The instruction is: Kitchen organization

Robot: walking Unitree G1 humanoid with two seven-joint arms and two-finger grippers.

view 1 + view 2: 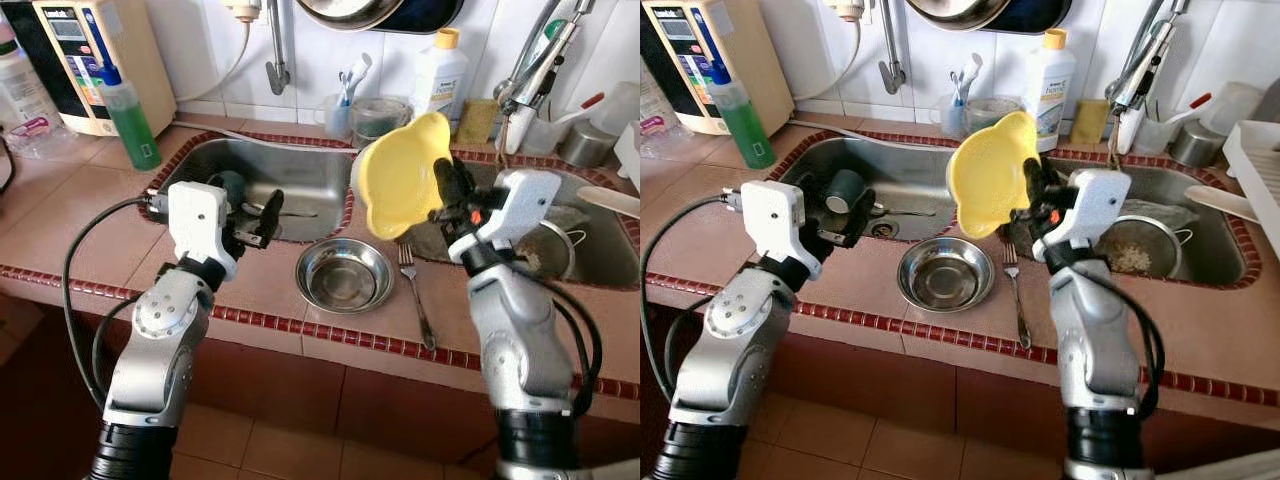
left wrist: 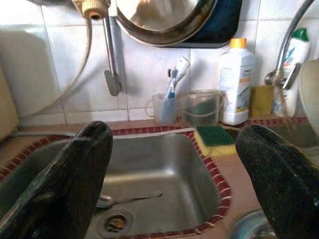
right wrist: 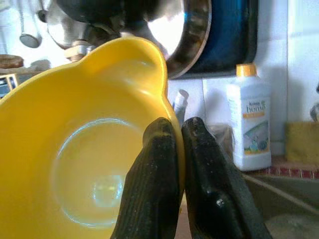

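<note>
My right gripper (image 1: 446, 182) is shut on the rim of a yellow plastic bowl (image 1: 400, 176), holding it tilted on edge in the air above the counter between the two sinks. In the right wrist view the black fingers (image 3: 167, 184) pinch the yellow bowl (image 3: 79, 149) wall. A steel bowl (image 1: 344, 273) sits on the tiled counter below, with a fork (image 1: 414, 292) lying beside it. My left gripper (image 1: 258, 222) hovers open at the front edge of the left sink (image 1: 300, 175), empty. A spoon (image 2: 127, 199) lies on that sink's floor.
A green bottle (image 1: 128, 118) and a microwave oven (image 1: 90, 55) stand at the back left. A toothbrush cup (image 1: 340, 112), clear jug (image 1: 378, 118), white detergent bottle (image 1: 440, 75) and sponge (image 2: 214, 139) line the back ledge. The right sink (image 1: 590, 250) holds a strainer (image 1: 1135, 250).
</note>
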